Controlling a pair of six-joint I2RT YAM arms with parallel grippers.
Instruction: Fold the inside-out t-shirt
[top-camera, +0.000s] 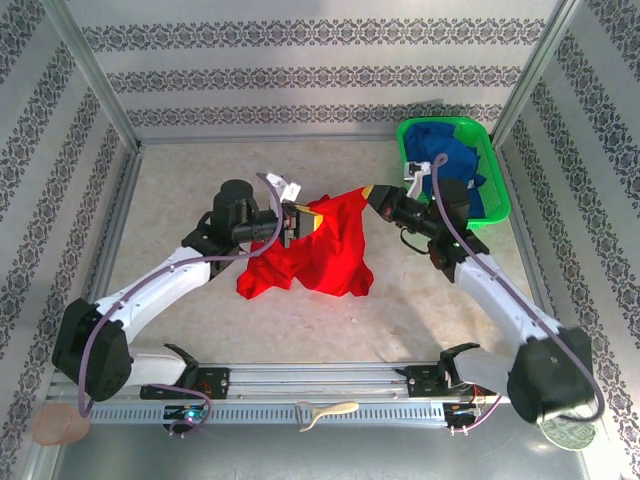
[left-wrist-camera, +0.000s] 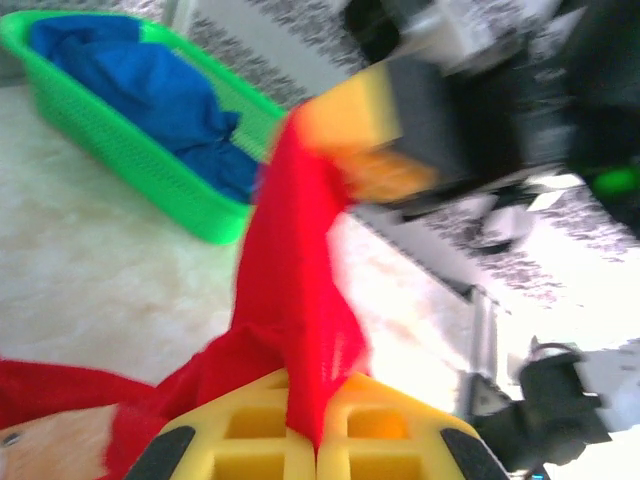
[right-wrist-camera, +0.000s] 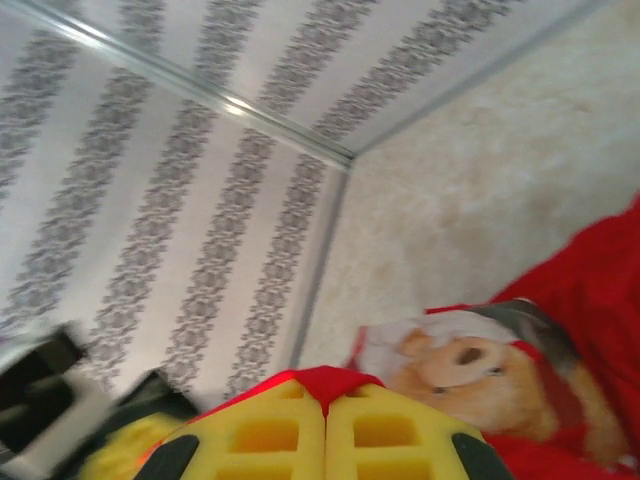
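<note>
Here the red t-shirt sags bunched, bear print showing.

Field note: I am watching both arms reaching inward, wrists turned toward each other. Left arm is slanting up and right; the left pincer is clamping the red t-shirt between closed yellow pads. Right arm is slanting up and left; the right pincer is likewise pinching cloth, jaws together.

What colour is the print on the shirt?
Mostly tan, a teddy bear with white trim, on the red shirt; clearest in the right wrist view.
</note>
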